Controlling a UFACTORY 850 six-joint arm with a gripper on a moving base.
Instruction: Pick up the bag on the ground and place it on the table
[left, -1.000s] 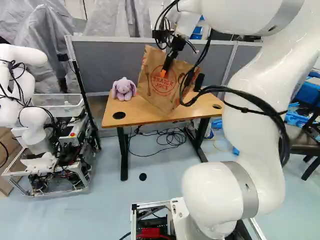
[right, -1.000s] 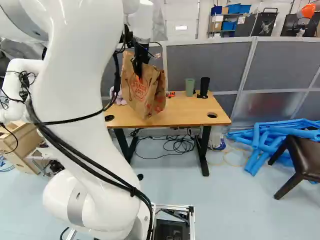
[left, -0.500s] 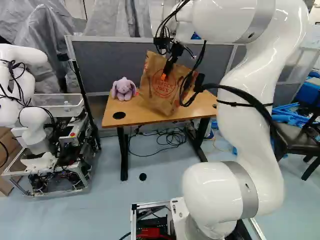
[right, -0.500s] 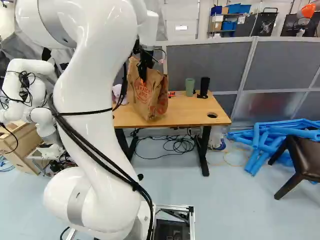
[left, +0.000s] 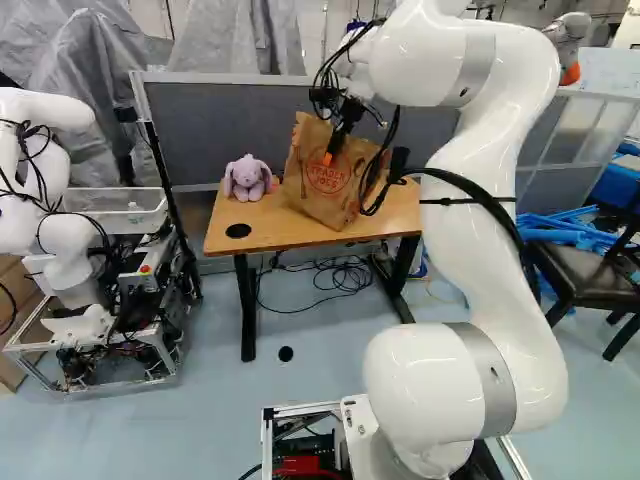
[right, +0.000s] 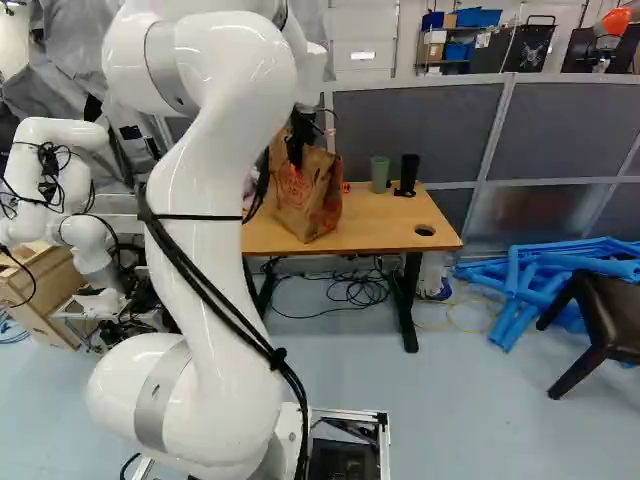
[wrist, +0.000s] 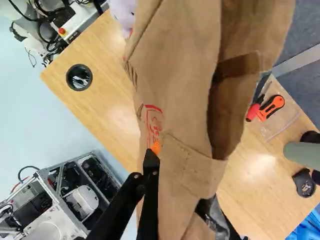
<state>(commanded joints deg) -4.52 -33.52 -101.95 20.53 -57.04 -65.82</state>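
In the left base view my gripper (left: 336, 146) is over the wooden table (left: 265, 227), shut on the upper part of the brown paper bag (left: 327, 178). The bag leans a little, its lower end above or on the tabletop near the front edge; I cannot tell whether it touches. The right base view shows the same bag (right: 309, 200) partly behind my arm. In the wrist view the gripper (wrist: 175, 165) pinches the bag's paper wall; one finger lies outside along the print, the other is mostly hidden by the paper.
A purple plush rabbit (left: 247, 178) sits beside the bag. A green cup (right: 380, 174), a black cup (right: 407, 174) and an orange tool (wrist: 271, 107) are on the table's other side. Another robot (left: 62, 230) stands at the far left, and a dark chair (right: 604, 322) at the right.
My arm has shifted, carrying the bag rightward in the right base view and slightly away and down in the left one. The base has not moved.
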